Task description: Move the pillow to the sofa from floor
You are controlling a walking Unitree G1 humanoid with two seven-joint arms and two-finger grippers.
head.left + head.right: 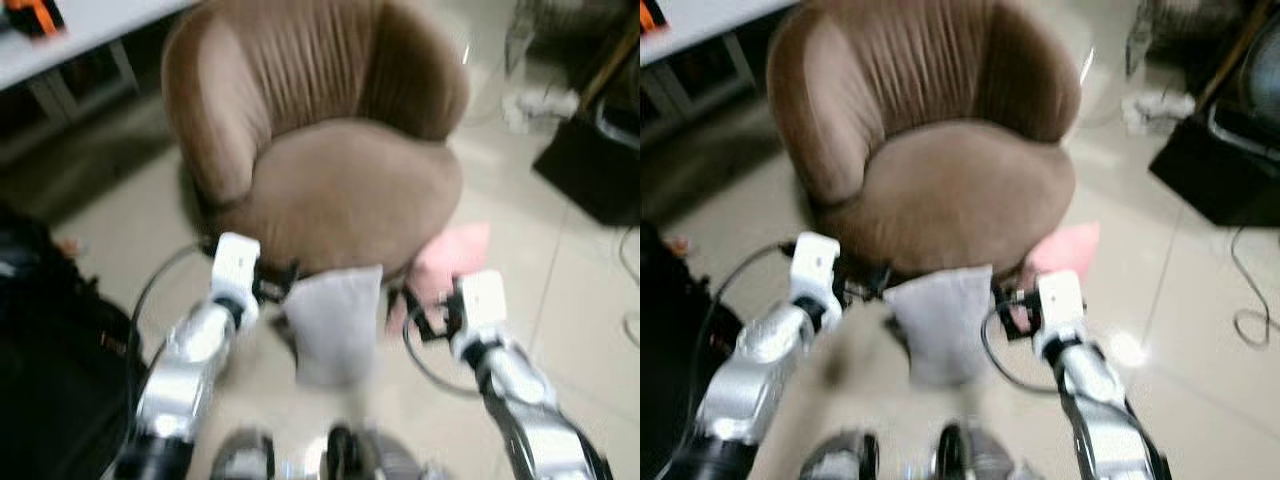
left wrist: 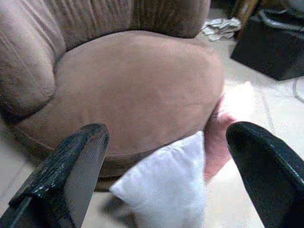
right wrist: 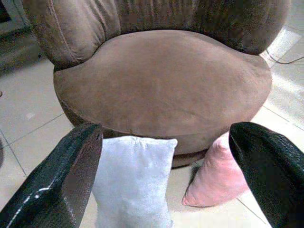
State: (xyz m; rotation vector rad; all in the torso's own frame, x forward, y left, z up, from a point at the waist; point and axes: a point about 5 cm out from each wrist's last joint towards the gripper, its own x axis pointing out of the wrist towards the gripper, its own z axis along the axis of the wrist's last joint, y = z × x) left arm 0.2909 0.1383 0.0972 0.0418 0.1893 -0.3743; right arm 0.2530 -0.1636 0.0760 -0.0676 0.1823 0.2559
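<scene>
A round brown velvet armchair with a ribbed back (image 1: 320,150) stood on the pale tiled floor (image 1: 560,300) before me, and I take it as my landmark. The white rectangular fabric pillow (image 1: 338,320) stood upright on the floor, leaning against the front edge of the armchair's seat. A pink fabric pillow (image 1: 450,262) lay on the floor beside the white one, tucked against the armchair's base toward my right.

My left gripper (image 2: 166,171) hung in front of the armchair at the white pillow's left side, its two black fingers (image 2: 76,166) spread wide with nothing between them; I could not tell whether it touched the pillow. My right gripper (image 3: 166,175) hung in front of the armchair near the pink pillow, its fingers (image 3: 266,166) likewise spread wide and empty.

Beyond the armchair, to my left, stood a white table (image 1: 80,30). To my right of the armchair sat a black box-like object (image 1: 595,165) on the floor, with some crumpled white material (image 1: 535,105) near it. A dark bulky shape (image 1: 50,340) lay on the floor at my left.
</scene>
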